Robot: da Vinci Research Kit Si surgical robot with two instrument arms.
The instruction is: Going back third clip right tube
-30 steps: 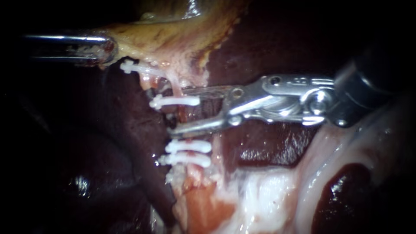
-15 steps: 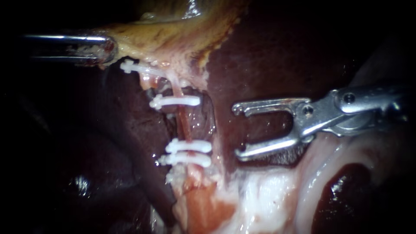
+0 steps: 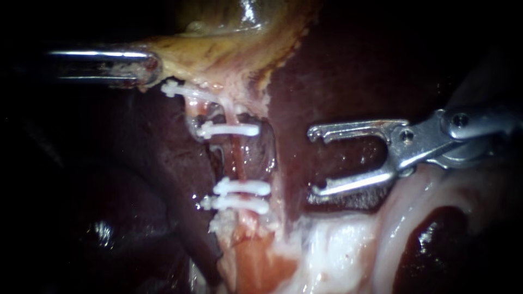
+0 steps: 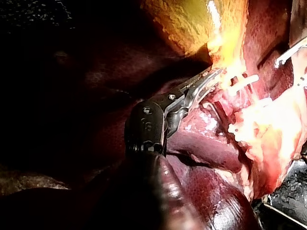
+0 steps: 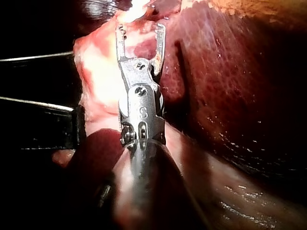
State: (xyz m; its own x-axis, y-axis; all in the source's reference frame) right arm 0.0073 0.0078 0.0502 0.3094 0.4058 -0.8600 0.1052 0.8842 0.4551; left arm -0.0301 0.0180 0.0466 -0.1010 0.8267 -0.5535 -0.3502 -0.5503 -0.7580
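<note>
Jaws open and empty, our right instrument [image 3: 314,161] has backed off the clipped tube [image 3: 235,158]; our left instrument [image 3: 148,68] clamps the gallbladder [image 3: 218,54].

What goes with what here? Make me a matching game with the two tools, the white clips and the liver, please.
Things:
1. left instrument
2. right instrument
3. clips
4. liver

States:
A. dark red and shiny
B. white, lying across the tube
C. open wide, holding nothing
D. shut on the yellowish gallbladder

Pairs: 1-D, 2-C, 3-B, 4-A
</note>
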